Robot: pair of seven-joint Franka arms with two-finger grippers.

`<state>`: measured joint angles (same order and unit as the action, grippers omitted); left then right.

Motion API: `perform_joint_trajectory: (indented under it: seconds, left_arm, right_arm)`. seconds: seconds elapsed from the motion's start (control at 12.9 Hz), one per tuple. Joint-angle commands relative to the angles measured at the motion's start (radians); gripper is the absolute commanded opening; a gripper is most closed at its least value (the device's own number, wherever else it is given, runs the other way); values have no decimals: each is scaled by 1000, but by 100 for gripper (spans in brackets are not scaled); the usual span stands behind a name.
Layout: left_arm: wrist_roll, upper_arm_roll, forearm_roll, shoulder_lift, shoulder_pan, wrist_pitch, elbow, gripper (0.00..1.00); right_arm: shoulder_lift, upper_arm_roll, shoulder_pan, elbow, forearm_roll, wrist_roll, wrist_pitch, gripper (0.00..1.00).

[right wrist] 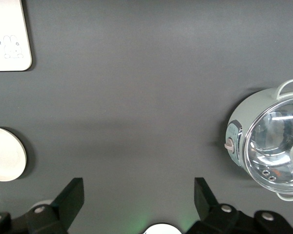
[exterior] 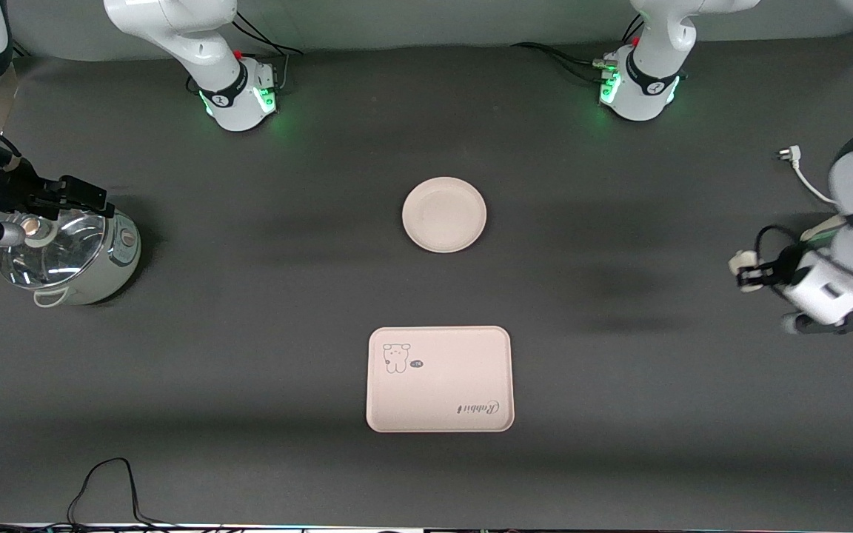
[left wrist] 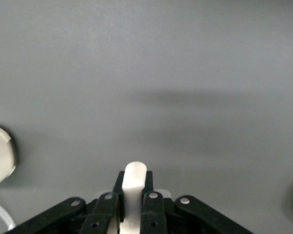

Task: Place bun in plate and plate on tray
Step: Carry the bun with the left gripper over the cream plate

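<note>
The bun [left wrist: 135,176], a small white lump, is pinched between the fingers of my left gripper [left wrist: 135,189], which is shut on it. In the front view that gripper [exterior: 751,275] hangs over bare table at the left arm's end, with the bun [exterior: 742,260] at its tip. The round cream plate [exterior: 444,214] lies empty in the middle of the table. The cream-pink tray [exterior: 440,379] with the rabbit drawing lies nearer to the front camera than the plate, also empty. My right gripper [exterior: 97,200] stands open over the cooker, nothing between its fingers [right wrist: 71,200].
A pale green cooker [exterior: 75,255] with a glass lid [right wrist: 278,146] stands at the right arm's end. A white plug [exterior: 788,155] with its cord lies near the left arm. A black cable [exterior: 108,481] loops at the table's front edge.
</note>
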<state>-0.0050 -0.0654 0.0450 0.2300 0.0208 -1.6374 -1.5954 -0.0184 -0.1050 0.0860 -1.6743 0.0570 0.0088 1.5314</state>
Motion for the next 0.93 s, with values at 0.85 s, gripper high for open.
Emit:
perform_joint_trajectory:
  seconds: [0.85]
  left_arm:
    - [-734, 117, 32, 91, 368, 34, 124, 19]
  right_arm:
    - [-3, 1, 8, 1, 0, -21, 32, 100]
